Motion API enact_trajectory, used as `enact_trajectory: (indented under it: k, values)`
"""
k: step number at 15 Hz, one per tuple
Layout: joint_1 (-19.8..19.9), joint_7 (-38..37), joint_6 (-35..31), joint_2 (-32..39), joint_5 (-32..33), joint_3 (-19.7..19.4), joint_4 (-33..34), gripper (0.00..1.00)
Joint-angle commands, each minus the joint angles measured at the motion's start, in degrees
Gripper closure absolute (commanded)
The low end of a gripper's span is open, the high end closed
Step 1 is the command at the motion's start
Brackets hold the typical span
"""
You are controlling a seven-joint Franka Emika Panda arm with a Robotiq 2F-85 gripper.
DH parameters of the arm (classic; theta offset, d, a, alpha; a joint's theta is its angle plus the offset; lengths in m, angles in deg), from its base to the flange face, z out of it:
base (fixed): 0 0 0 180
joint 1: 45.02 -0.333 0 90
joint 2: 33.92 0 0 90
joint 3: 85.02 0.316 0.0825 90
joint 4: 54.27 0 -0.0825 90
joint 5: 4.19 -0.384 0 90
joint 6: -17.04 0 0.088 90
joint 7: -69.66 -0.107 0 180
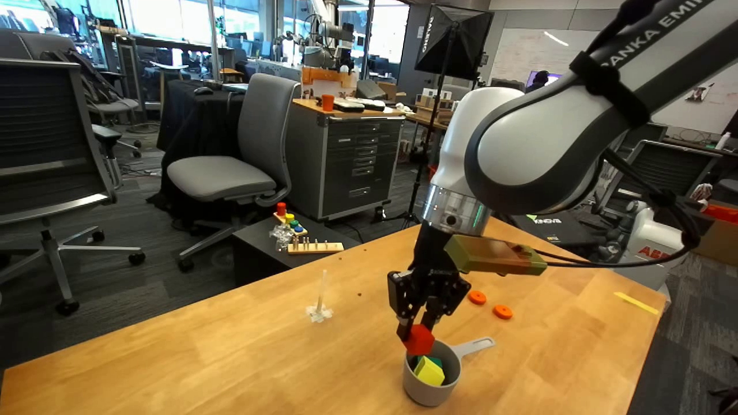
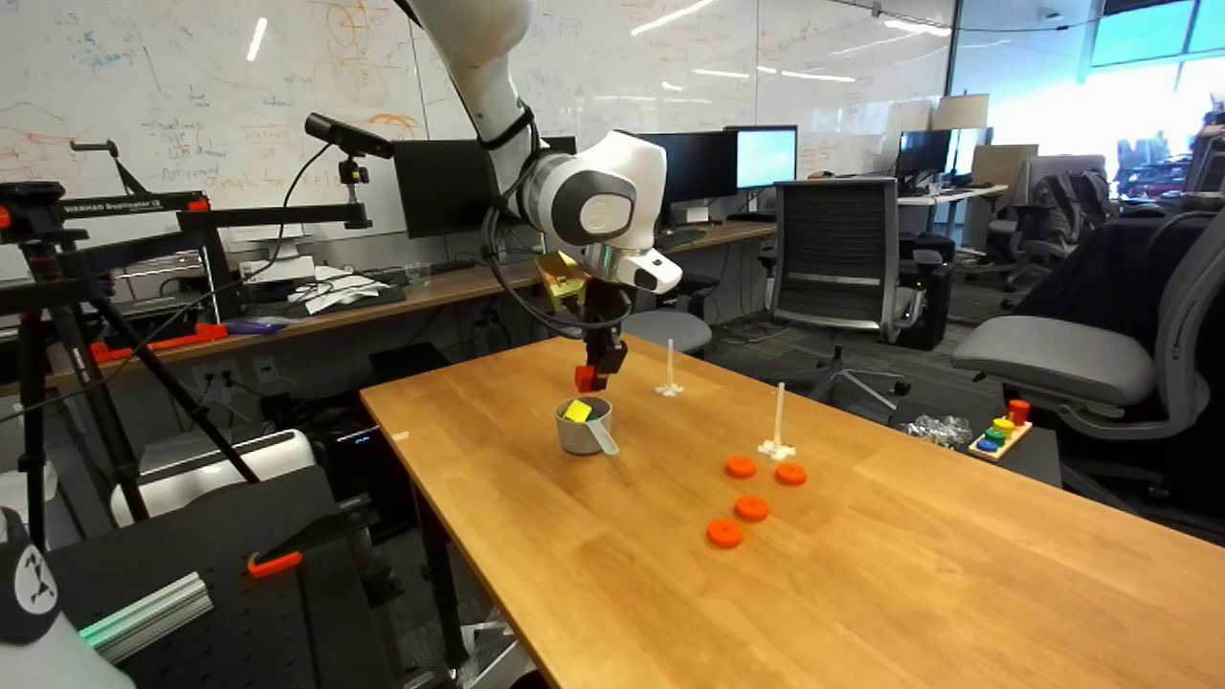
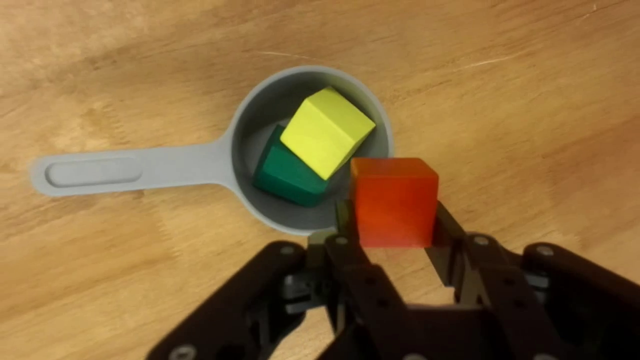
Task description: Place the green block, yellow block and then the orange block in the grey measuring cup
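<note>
The grey measuring cup [image 1: 425, 394] stands upright on the table in both exterior views [image 2: 578, 439]. Its handle [image 3: 170, 167] points left in the wrist view. The green block [image 3: 287, 172] lies inside it. The yellow block [image 3: 327, 132] sits tilted in the cup, partly over the green one; it also shows in both exterior views [image 1: 429, 372] [image 2: 577, 411]. My gripper [image 3: 395, 215] is shut on the orange block [image 3: 397, 210], an orange-red cube, and holds it above the cup. In the wrist view the block overlaps the cup's lower right rim and hides part of it.
Several orange discs [image 2: 751, 508] lie on the wooden table [image 2: 861, 574]. Two thin upright pegs [image 2: 670, 368] [image 2: 778, 421] stand on taped bases. A low black stand beside the table holds a toy peg board [image 1: 315, 248].
</note>
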Motion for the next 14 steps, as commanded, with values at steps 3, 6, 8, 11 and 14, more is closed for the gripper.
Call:
enact_trajectory:
  k: [3,6,8,11,14]
  values:
    - [1.3,1.8,1.7,-3.7,-2.4,0.7,-4.2,0.37]
    - [1.3,1.8,1.2,-4.4,-2.3,0.5,-5.7,0.23]
    - [1.4,1.5,1.3,-5.0,-2.3,0.2,-6.6,0.07]
    - [1.2,-0.2,2.4,-5.4,-2.0,-0.8,-7.1,0.00]
    - [0.8,0.1,1.5,-3.3,-1.2,-1.2,-5.7,0.00]
